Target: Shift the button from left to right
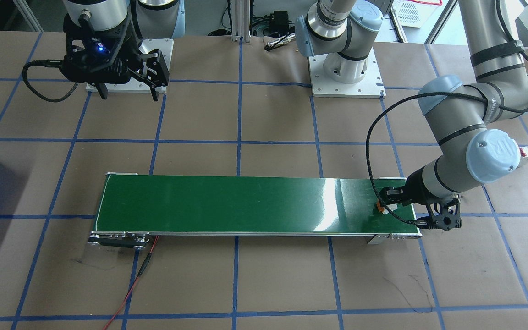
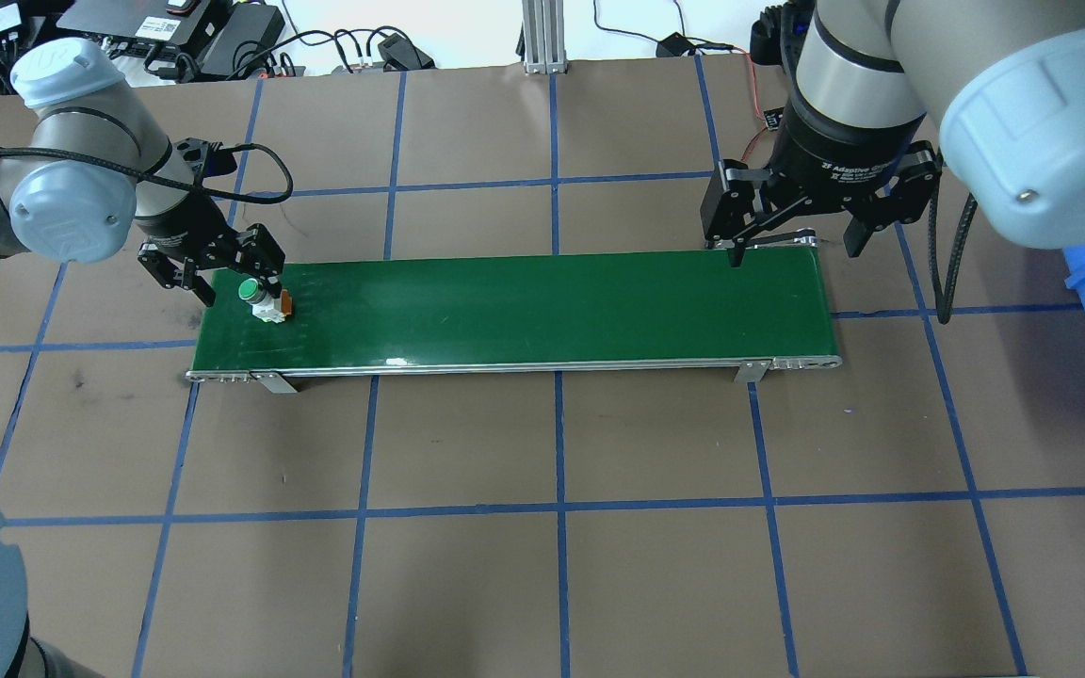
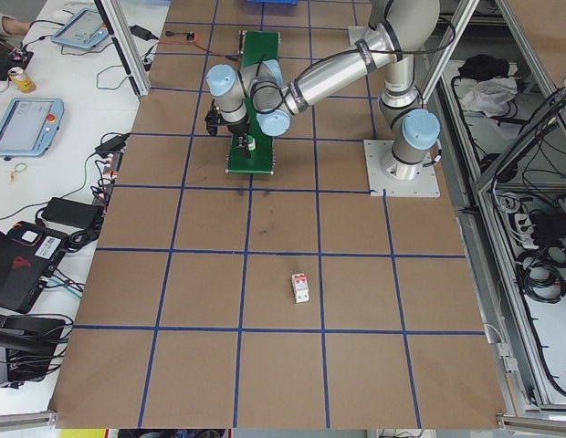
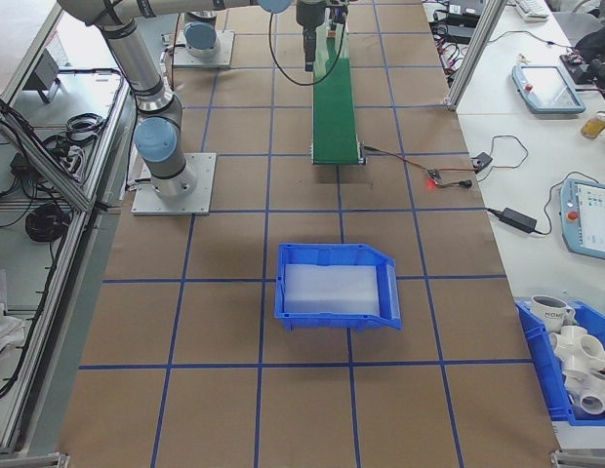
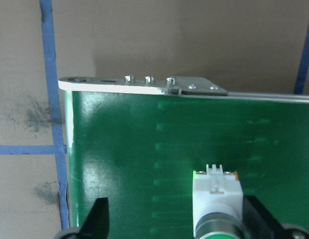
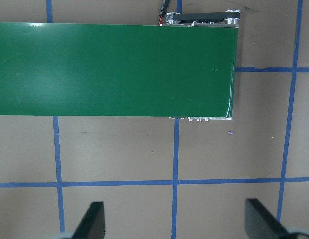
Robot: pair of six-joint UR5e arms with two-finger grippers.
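Overhead exterior view: the button (image 2: 260,299) stands upright on the left end of the green conveyor belt (image 2: 542,306), its round green cap up and a bit of orange at its base on the side toward the belt's middle. The left gripper (image 2: 210,270) hangs right at it with fingers spread and nothing held. From the left wrist camera the button (image 5: 217,199) sits between the two dark fingertips (image 5: 98,219), nearer the right-hand one than the other, its white body running straight away from the camera along the line of approach. The open fingers have let go of the button and are about to move away.

The right gripper (image 2: 799,231) hovers open and empty over the table beside the belt's opposite end, well apart from the button. The left arm is plainly the nearer, but the next pick falls to the right arm. The button has not yet begun its trip to the right.
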